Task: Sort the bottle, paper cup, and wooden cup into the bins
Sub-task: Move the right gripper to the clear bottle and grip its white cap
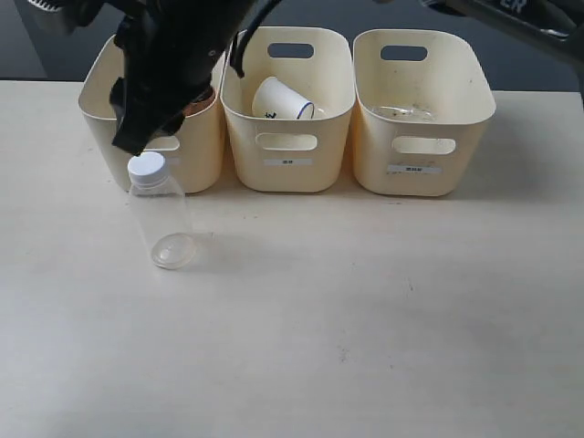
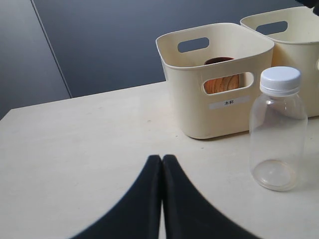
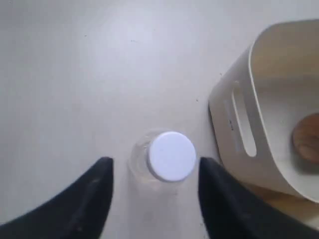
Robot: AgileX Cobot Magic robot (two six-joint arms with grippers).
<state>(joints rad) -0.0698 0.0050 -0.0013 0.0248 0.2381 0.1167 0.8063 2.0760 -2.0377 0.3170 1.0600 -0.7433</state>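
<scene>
The clear bottle (image 1: 162,219) with its white cap (image 3: 171,155) stands upright on the table in front of the left bin (image 1: 196,160). My right gripper (image 1: 137,137) has reached across and hovers just above the cap, open (image 3: 156,164), one finger on either side and touching nothing. The white paper cup (image 1: 281,99) lies on its side in the middle bin (image 1: 287,182). The brown wooden cup (image 2: 223,82) sits in the left bin (image 2: 199,114). My left gripper (image 2: 162,158) is shut and empty, low over the table, short of the bottle (image 2: 277,134).
The right bin (image 1: 420,187) holds something clear and crumpled (image 1: 401,111). All three bins stand side by side along the table's far edge. The right arm's body (image 1: 169,55) hides much of the left bin. Bare tabletop (image 1: 365,319) lies in front of the bins.
</scene>
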